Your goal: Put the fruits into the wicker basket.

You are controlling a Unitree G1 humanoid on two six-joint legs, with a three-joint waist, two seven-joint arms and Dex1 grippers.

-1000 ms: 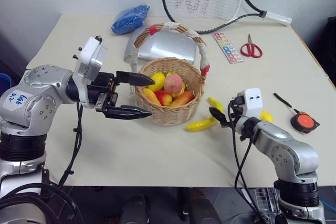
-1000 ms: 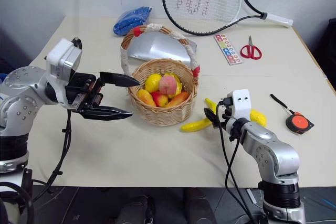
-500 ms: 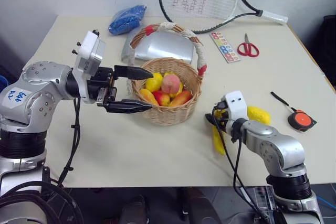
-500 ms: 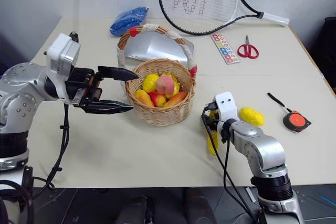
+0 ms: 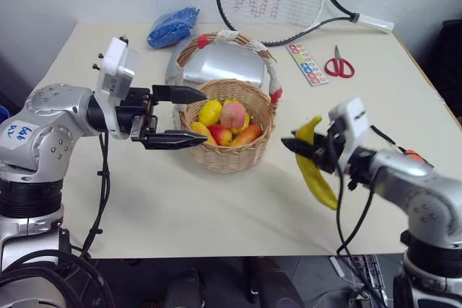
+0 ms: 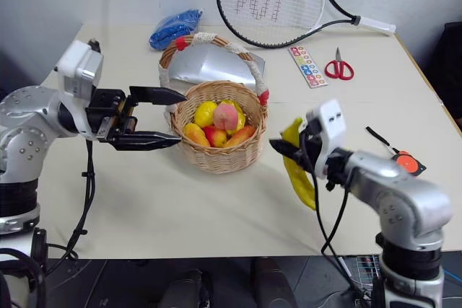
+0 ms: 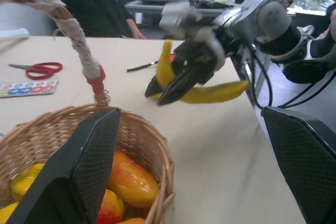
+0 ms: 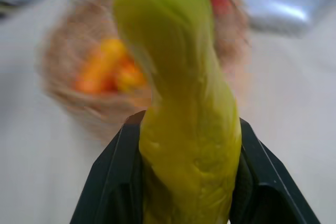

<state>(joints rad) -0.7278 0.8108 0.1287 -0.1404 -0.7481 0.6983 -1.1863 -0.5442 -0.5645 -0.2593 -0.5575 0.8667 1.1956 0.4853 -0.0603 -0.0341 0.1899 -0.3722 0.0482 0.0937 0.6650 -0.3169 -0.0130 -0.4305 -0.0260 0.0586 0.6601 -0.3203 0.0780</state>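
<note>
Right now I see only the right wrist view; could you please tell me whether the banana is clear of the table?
Observer: Yes, the right gripper holds the banana in the air, right of the basket.
Operator: Where is the left gripper?
Observer: The left gripper is open at the basket's left side.
Operator: Is the peach in?
Observer: Yes, the peach lies on top of the fruit inside.
</note>
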